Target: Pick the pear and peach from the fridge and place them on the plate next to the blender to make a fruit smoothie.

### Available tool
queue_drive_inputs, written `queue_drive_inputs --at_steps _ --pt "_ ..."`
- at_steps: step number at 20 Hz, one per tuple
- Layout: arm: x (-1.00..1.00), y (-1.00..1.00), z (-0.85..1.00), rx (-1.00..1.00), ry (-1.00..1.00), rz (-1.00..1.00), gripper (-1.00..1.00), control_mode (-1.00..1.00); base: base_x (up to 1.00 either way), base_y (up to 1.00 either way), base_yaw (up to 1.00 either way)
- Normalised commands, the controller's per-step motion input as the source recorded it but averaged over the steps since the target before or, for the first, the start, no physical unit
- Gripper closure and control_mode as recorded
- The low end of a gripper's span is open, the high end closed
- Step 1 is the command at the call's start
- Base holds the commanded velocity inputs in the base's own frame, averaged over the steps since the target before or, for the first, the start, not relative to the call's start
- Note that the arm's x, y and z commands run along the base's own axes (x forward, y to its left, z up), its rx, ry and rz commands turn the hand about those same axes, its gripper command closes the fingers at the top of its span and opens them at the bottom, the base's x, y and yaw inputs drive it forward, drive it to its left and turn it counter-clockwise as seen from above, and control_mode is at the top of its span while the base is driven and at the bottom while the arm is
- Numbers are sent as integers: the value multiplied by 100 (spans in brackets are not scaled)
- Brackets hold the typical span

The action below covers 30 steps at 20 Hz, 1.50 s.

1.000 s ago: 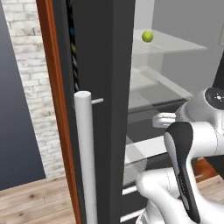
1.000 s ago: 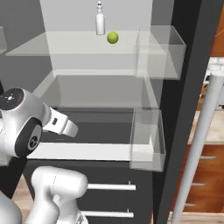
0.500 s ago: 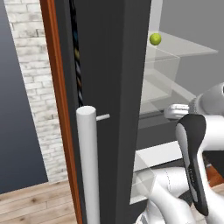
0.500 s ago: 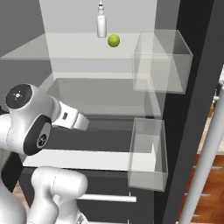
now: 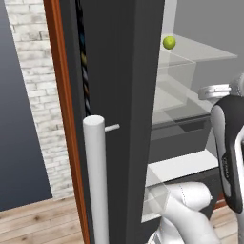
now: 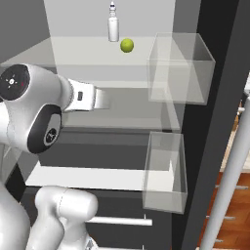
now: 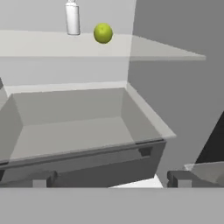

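Jaws spread wide and empty: the gripper (image 7: 109,178) reaches into the open fridge (image 6: 205,122), its two dark fingertips (image 7: 41,178) level with a grey drawer (image 7: 78,131). On the glass shelf (image 7: 166,50) above, the pear (image 7: 103,33) sits just beside a small white bottle (image 7: 72,18), well apart from the gripper.

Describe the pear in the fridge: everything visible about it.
The pear is a small, roundish, smooth yellow-green fruit, whole and unmarked. It sits on a clear glass shelf high in the pale grey interior of the fridge, just right of a small white bottle and apart from it. Nothing else touches it; the open tool is well below it.
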Motion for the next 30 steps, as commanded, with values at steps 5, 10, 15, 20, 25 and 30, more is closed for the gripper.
queue_drive_inputs --at_steps 5,10,15,20,25,30 --pt "23 -8 96 -8 -2 7 -100 -100 0 0 0" --pt "95 -4 6 3 -17 4 -100 -100 0 0 0" --pt "100 0 0 8 0 0 -100 -100 0 0 0" --pt "100 5 18 2 8 -3 -100 -100 0 0 0" --pt "97 0 1 0 23 0 -100 -100 0 0 0" --pt "89 0 -30 0 1 0 -100 -100 0 0 0"
